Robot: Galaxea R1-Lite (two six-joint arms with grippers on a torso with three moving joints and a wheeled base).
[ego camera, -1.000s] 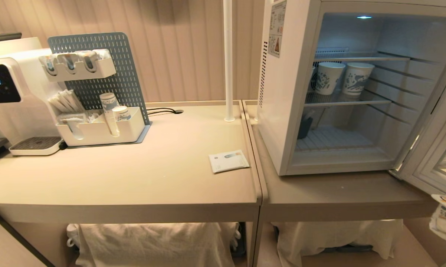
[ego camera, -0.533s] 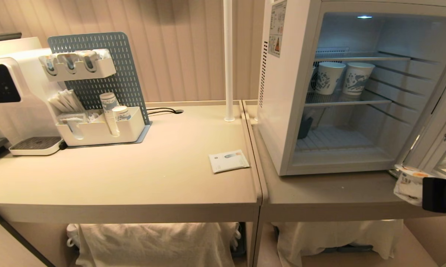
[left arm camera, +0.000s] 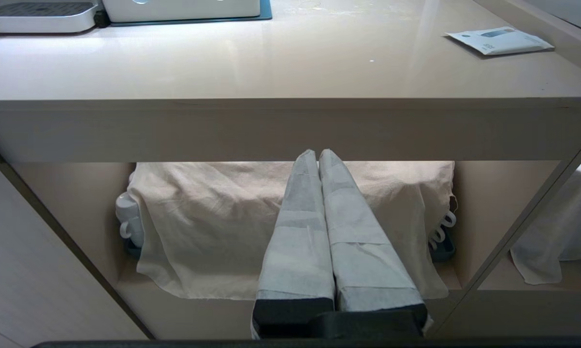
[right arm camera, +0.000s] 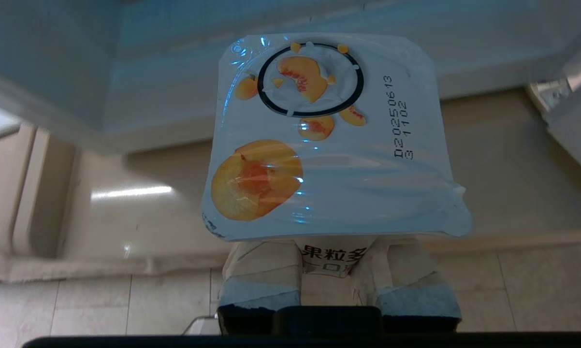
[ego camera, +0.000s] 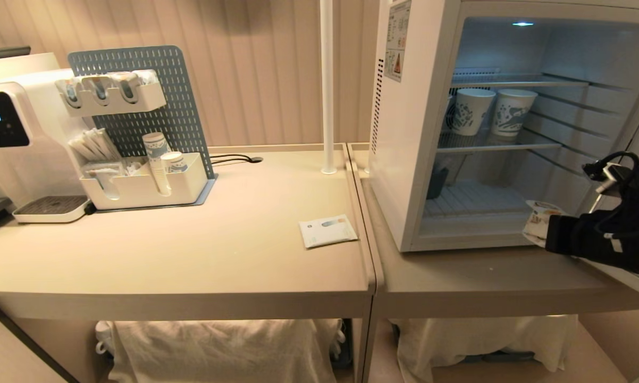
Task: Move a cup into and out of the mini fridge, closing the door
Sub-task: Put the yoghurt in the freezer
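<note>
Cup (ego camera: 537,217) sits clamped in the right end effector (ego camera: 551,234), just in front of the open mini fridge (ego camera: 404,133), near the right end of its lower front edge and above the desk (ego camera: 473,276). In the right wrist view the two padded fingers (right arm camera: 261,275) press on either side of the cup's body under its wider flat lid, which carries peach pictures and a printed date code; the jaws are narrowed to the cup's width. The door (right arm camera: 575,96) shows only as a pale edge to the right of the fridge opening. Two taller paper cups (ego camera: 489,110) stand on the middle wire shelf inside. The left end effector (left arm camera: 318,159) hangs low before the desk's front edge, its wrapped fingers pressed together with nothing between them, pointing at a cloth (left arm camera: 198,217) under the desk. A small white packet (ego camera: 327,230) lies on the desk left of the fridge.
</note>
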